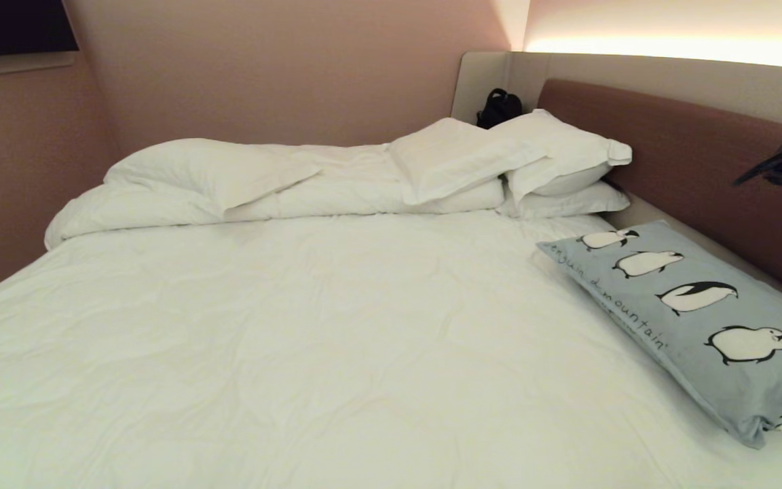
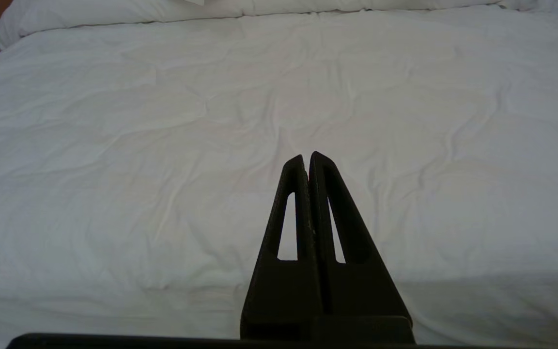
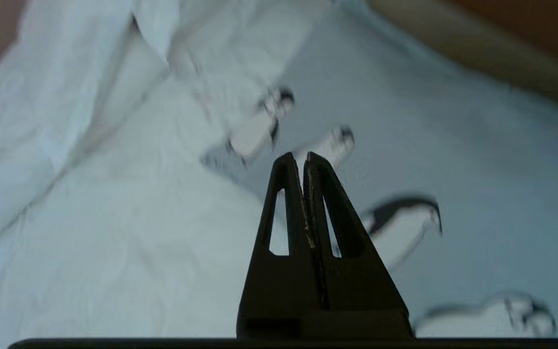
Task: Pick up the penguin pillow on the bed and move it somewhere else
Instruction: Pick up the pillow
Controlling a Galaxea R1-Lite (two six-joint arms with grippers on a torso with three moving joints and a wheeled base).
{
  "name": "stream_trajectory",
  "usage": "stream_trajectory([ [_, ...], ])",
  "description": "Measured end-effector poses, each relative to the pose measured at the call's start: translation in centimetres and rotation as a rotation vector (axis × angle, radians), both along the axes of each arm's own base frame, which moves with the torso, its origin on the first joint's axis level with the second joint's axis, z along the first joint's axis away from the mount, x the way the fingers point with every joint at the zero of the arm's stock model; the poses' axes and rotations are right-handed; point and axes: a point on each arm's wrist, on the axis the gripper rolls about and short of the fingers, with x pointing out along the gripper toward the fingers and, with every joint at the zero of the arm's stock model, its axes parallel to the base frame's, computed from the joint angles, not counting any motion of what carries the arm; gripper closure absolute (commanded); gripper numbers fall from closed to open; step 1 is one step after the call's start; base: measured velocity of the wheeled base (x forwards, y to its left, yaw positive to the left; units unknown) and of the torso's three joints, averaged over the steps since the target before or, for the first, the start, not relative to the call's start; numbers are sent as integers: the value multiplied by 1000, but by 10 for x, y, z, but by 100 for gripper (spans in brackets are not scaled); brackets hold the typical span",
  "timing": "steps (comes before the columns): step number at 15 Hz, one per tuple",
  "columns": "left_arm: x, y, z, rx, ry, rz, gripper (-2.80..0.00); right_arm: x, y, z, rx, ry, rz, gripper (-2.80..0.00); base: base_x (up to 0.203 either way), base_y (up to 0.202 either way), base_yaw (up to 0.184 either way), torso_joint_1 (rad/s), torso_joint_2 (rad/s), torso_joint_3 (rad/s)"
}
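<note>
Matt cloth penguin pillow (image 1: 690, 319); creased white cotton-like bed (image 1: 296, 353) cover.

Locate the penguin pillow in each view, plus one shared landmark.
Head view: penguin pillow lies at lower right, along the bed's headboard side.
Left wrist view: not in it.
Right wrist view: penguin pillow fills the right side, beyond the shut right claw.
Shared landmark: white duvet.
</note>
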Motion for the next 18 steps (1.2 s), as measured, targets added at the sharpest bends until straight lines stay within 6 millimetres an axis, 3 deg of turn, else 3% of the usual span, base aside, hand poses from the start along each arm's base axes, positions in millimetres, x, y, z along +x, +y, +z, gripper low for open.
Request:
stream_trajectory([
  [4, 0, 0, 0, 0, 0, 0, 0, -30, -10, -22, 167, 197, 20, 0, 0, 0, 0, 0, 0, 0],
  [9, 0, 0, 0, 0, 0, 0, 0, -76, -7, -68, 403, 458, 93, 0, 0, 0, 0, 0, 0, 0],
  [14, 0, 0, 0, 0, 0, 0, 0, -120, -13, -128, 579, 646, 100, 0, 0, 0, 0, 0, 0, 0],
  [18, 0, 0, 0, 0, 0, 0, 0, -153, -4, -178, 658, 773, 112, 0, 0, 0, 0, 0, 0, 0],
])
